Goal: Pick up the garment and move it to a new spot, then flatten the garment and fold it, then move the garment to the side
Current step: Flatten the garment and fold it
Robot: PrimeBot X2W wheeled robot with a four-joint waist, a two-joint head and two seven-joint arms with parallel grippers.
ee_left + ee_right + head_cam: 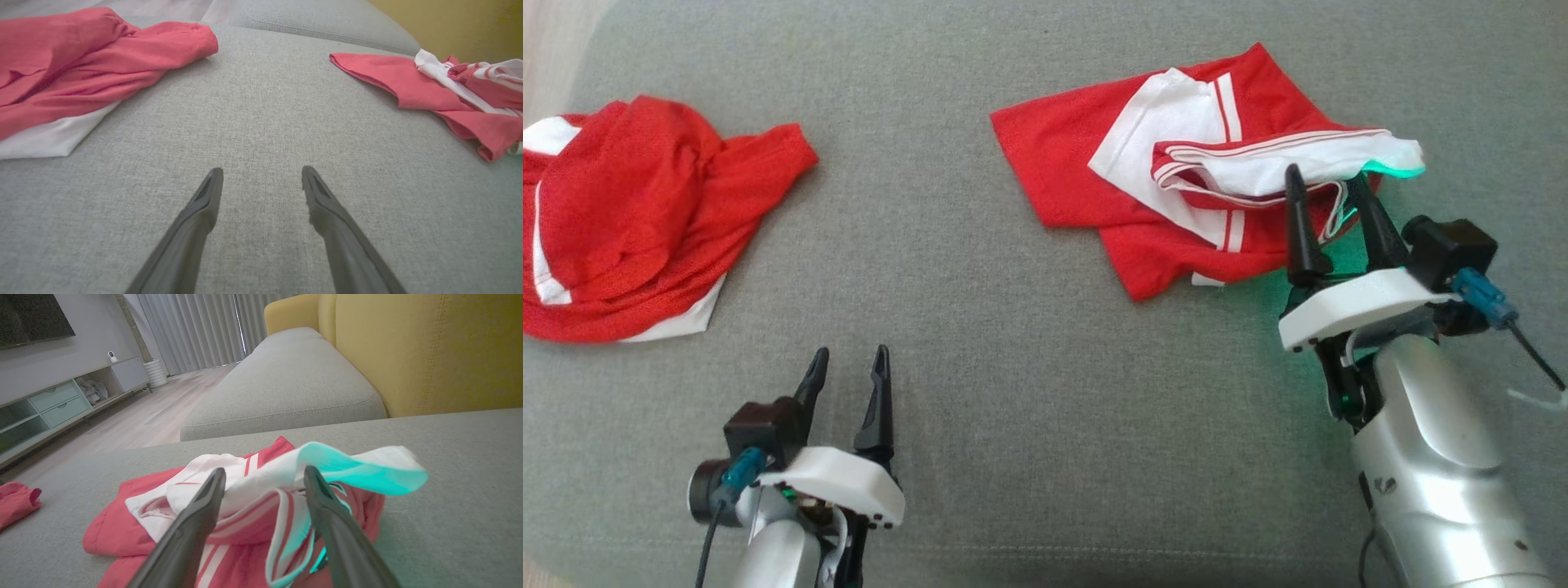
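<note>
While a second red garment (629, 212) lies crumpled at the far left, the left gripper (849, 363) hovers over bare cushion (1029, 392), jaws spread and empty. Right of centre lies the red-and-white garment (1078, 155), loosely bunched, a white striped band (1282, 163) raised on top. The right gripper (1325, 175) has its fingers spread either side of that band, nothing pinched yet: the pick-up step, I judge. Next it must close on the band and lift. The surface is a grey woven sofa seat; a yellow backrest (429, 351), curtains (204, 326), wood floor (155, 416) and a low cabinet (53, 404) lie beyond.
</note>
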